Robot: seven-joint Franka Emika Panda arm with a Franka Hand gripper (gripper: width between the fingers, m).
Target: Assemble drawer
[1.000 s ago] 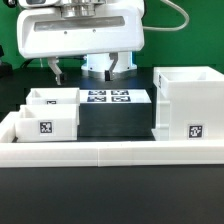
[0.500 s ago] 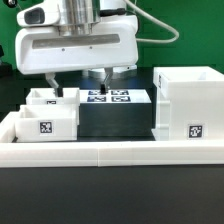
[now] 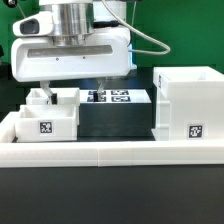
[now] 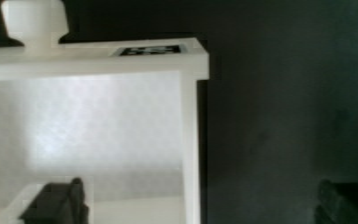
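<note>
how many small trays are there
2, both at the exterior view's left: the front tray against the low wall, the rear tray right behind it, partly hidden.

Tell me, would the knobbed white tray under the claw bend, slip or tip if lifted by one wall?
Probably stiff: the tray looks like moulded plastic with straight walls. Its smooth surface may be slippery in the gripper, which is open astride one wall. If held off-centre, this hollow tray seems light but might tilt.
</note>
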